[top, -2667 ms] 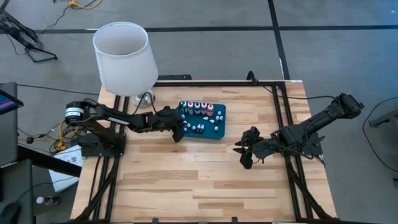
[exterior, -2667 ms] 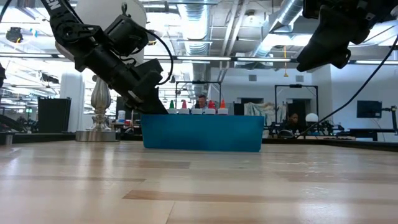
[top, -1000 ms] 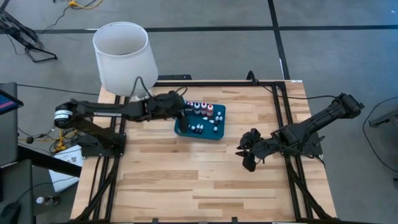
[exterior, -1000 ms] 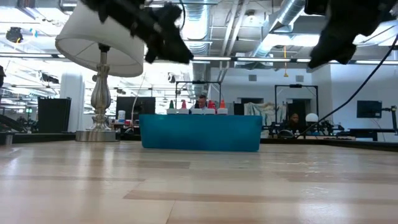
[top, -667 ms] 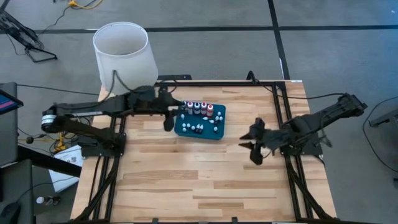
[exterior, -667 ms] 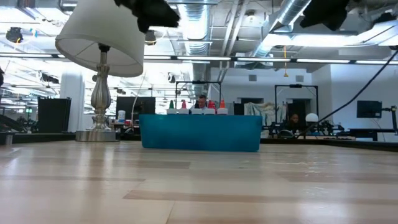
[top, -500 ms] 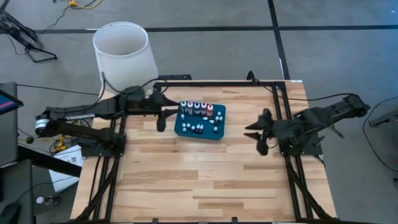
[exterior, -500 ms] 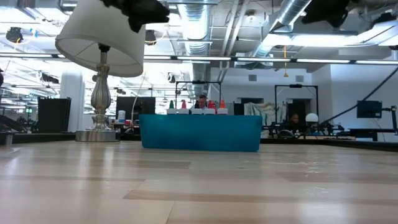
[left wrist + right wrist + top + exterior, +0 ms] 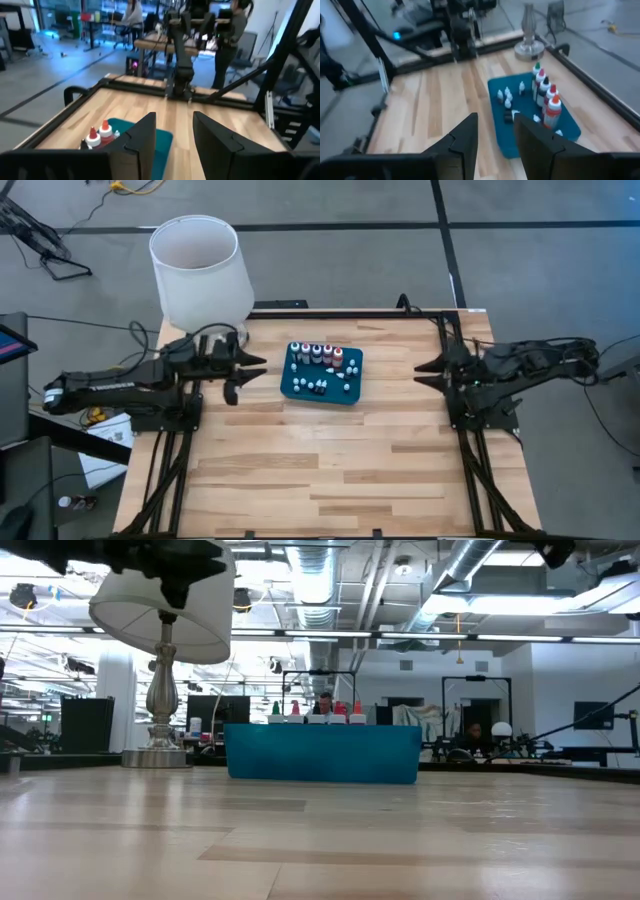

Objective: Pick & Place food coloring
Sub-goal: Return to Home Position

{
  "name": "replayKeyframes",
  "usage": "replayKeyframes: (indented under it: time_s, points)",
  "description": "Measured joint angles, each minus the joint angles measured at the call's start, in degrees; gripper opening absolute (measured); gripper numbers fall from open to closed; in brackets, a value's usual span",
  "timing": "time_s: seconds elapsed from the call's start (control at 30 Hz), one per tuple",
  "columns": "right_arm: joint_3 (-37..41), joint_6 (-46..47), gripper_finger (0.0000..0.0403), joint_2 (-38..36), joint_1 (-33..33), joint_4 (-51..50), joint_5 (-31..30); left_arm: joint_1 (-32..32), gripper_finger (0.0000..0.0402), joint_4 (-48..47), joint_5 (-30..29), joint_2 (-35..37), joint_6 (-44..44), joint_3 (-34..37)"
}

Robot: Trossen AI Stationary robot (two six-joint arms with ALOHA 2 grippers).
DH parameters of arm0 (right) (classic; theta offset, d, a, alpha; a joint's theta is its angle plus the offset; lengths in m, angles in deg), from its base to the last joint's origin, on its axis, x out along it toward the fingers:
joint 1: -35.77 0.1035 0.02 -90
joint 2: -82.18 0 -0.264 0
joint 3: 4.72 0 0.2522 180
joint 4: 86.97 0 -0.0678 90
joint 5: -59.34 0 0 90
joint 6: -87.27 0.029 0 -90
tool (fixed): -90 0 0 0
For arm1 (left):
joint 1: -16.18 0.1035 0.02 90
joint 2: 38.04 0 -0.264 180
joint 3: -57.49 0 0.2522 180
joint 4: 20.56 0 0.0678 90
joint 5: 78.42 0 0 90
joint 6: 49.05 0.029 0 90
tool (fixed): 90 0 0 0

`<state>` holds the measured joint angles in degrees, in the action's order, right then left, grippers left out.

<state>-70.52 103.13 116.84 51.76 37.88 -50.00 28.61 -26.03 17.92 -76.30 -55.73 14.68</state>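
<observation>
The food coloring bottles stand in a flat teal tray point(image 9: 345, 390) on the table's far middle. A row of bottles with coloured caps point(image 9: 316, 355) lines its far side, and several small white ones point(image 9: 321, 387) stand nearer. The right wrist view shows the row point(image 9: 545, 97), and the low view shows its caps point(image 9: 316, 712) above the tray wall point(image 9: 322, 754). My left gripper point(image 9: 245, 377) hangs open, left of the tray and above the table. My right gripper point(image 9: 420, 373) is open near the table's right edge. The left wrist view shows its open fingers point(image 9: 142, 140) and two bottles point(image 9: 98, 134).
A lamp with a white shade point(image 9: 198, 268) and a metal base point(image 9: 160, 754) stands at the table's far left corner, close behind my left arm. Black frame rails point(image 9: 455, 355) run along the table's left, right and far edges. Bare wood point(image 9: 320, 470) covers the near half.
Both arms have drawn back from the middle and risen. My left gripper has moved from over the tray's left end toward the table's left edge. My right gripper has moved toward the right and far edges. The tray and bottles have stayed put.
</observation>
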Motion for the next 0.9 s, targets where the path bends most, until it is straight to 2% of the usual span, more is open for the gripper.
replayKeyframes:
  time_s: [0.13,0.3,0.43,0.6,0.77,0.9]
  points:
    - [5.3,0.0,0.0116,-6.2,0.1,5.2,0.2,0.0,0.0121,1.3,0.0,6.2,-1.0,3.6]
    - [19.0,0.3,0.0116,-16.7,1.0,18.3,3.5,-1.0,0.0121,3.2,3.1,13.3,-1.3,7.7]
    - [30.0,1.1,0.0116,-24.8,1.3,27.2,4.5,-2.3,0.0121,3.8,3.3,19.9,-2.5,11.7]
    - [38.7,0.4,0.0116,-34.7,2.0,33.0,4.3,-4.0,0.0121,7.8,2.5,29.2,-4.0,18.3]
    - [40.3,1.4,0.0116,-34.2,0.4,33.4,4.1,-5.0,0.0121,10.3,0.1,38.3,-6.1,24.9]
    - [42.2,2.1,0.0116,-34.4,-1.1,33.9,4.9,-5.0,0.0121,14.5,0.5,37.0,-7.2,28.3]
